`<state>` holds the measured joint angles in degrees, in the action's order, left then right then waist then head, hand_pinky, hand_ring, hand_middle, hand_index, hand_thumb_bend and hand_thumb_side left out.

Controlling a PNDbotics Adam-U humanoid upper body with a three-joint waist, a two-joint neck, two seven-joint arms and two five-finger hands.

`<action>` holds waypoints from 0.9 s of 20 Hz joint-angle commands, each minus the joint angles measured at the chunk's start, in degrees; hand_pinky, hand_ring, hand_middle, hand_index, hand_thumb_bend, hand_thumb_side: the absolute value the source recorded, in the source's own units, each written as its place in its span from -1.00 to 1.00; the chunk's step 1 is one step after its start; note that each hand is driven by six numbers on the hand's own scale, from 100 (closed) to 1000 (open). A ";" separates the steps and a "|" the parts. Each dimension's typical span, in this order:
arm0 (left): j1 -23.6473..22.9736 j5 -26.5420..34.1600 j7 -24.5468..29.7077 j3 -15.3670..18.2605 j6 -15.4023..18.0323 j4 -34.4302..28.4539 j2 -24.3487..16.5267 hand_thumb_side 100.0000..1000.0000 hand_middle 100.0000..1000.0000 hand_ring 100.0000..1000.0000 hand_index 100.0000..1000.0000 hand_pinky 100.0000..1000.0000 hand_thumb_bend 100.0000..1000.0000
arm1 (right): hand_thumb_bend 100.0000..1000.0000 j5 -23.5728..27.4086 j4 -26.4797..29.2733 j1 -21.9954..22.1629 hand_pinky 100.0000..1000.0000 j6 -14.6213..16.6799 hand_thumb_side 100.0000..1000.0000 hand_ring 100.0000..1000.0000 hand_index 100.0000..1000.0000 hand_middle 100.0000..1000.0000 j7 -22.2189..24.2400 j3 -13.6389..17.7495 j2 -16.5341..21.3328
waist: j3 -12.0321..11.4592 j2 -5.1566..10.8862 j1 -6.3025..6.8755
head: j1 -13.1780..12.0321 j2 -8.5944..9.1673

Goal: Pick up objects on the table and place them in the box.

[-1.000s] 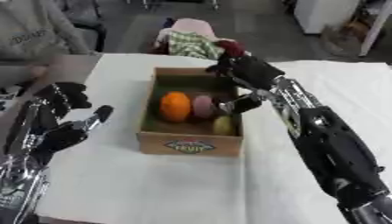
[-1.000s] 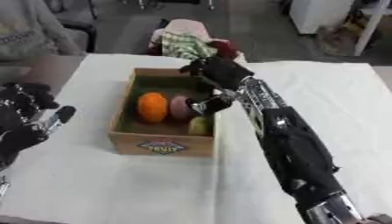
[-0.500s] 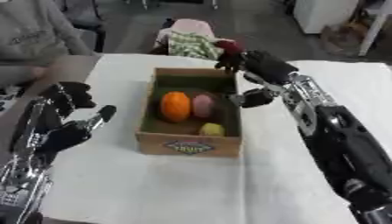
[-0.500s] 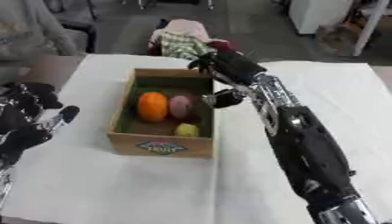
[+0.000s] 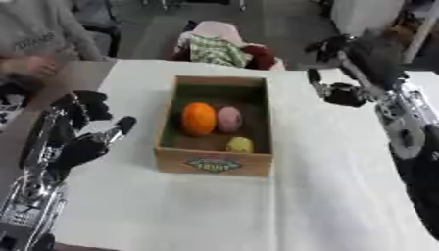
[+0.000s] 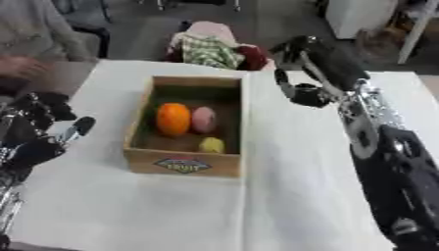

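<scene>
box [image 5: 213, 164] holds three blurred fruits; right hand [image 5: 343, 68] empty.

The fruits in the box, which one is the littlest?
The yellow one, sitting nearest the front wall of the box. The orange one is the biggest, and the pink one beside it is in between.

I see a table [image 5: 343, 196] covered in a plain white cloth, filling most of my view. Directly on it sits one open cardboard box [image 5: 215, 163], its printed label facing me on the near wall. The cloth is bare in front of the box and to its right. Left of the box the white cover ends and a brownish surface [image 5: 85, 78] shows beside it. Behind the box runs the table's far edge.
</scene>
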<state>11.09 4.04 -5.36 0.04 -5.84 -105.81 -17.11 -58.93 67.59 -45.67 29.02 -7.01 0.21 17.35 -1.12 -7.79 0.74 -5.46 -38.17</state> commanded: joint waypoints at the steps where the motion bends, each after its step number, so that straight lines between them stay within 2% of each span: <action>1: 0.09 -0.33 -0.42 0.89 0.08 -0.63 -1.32 -0.96 -0.14 -0.03 0.18 0.33 0.22 | -1.00 3.26 4.60 2.07 -0.02 -2.14 -1.00 -0.02 0.48 -0.08 -2.04 1.64 4.31 | 0.23 0.59 0.07 | -0.78 0.56; 8: -0.37 -0.66 -0.63 1.15 0.15 -0.48 -1.50 -0.96 -0.13 -0.03 0.18 0.33 0.22 | -1.00 10.92 12.57 11.99 -0.03 -6.26 -1.00 -0.04 0.47 -0.10 -1.69 3.85 7.52 | 0.91 0.52 -0.02 | -1.46 0.42; 11: -0.48 -0.99 -0.42 1.25 0.39 -0.53 -1.41 -0.96 -0.13 -0.03 0.18 0.34 0.21 | -1.00 32.12 17.78 15.47 -0.04 -10.28 -1.00 -0.05 0.46 -0.11 4.65 5.18 9.86 | 1.15 0.38 -0.06 | -1.45 -0.14; 13: -0.66 -1.23 -0.19 1.30 0.51 -0.44 -1.35 -0.96 -0.13 -0.03 0.18 0.34 0.21 | -1.00 41.04 21.49 17.28 -0.05 -13.31 -1.00 -0.05 0.45 -0.11 9.26 6.84 10.45 | 1.30 0.24 -0.05 | -1.29 -0.26; 15: -0.66 -1.39 -0.09 1.34 0.61 -0.40 -1.33 -0.96 -0.13 -0.03 0.18 0.34 0.21 | -1.00 44.72 24.04 18.79 -0.05 -15.48 -1.00 -0.06 0.45 -0.11 11.46 8.33 10.11 | 1.43 0.06 -0.13 | -0.97 -0.65; 18: -0.90 -1.57 0.14 1.33 0.74 -0.28 -1.13 -0.96 -0.13 -0.02 0.18 0.34 0.20 | -1.00 46.38 25.99 20.49 -0.05 -17.12 -1.00 -0.06 0.44 -0.12 12.63 9.50 9.33 | 1.41 -0.12 -0.28 | -0.67 -1.09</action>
<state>9.96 2.83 -5.36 0.88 -5.32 -105.47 -17.15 -14.19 91.44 -24.62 12.63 4.88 8.68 25.51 0.31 -8.53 0.54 -6.35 -38.81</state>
